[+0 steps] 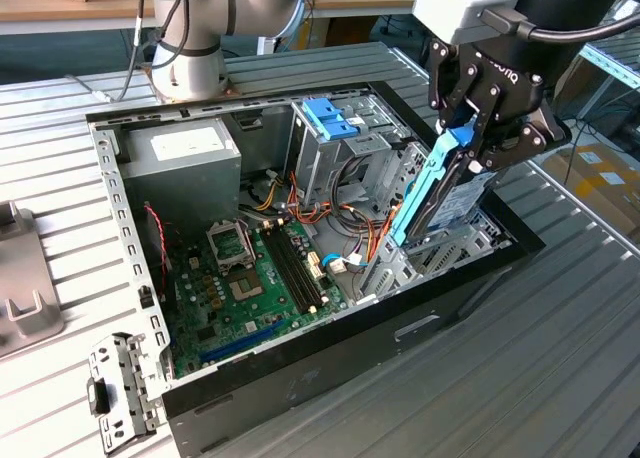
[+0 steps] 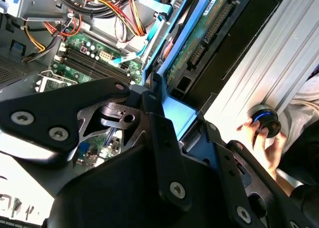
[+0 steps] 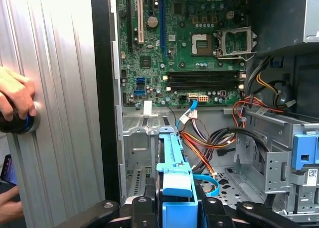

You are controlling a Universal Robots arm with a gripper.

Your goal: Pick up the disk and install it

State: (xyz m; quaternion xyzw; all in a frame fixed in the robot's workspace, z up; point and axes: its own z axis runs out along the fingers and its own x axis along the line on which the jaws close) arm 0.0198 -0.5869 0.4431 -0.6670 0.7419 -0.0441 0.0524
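Print in view, little of it clear enough to read

A white label (image 1: pixel 185 143) with fine dark print sits on the grey power supply (image 1: pixel 190 173). Pale lettering runs across the black body of the end effector (image 1: pixel 478 148), which grips the disk (image 1: pixel 450 203). In the first wrist view, the motherboard (image 3: pixel 199 39) carries white lettering at its edge and tiny markings by its sockets. A small sticker (image 3: pixel 312 173) sits on the drive cage (image 3: pixel 279 158).
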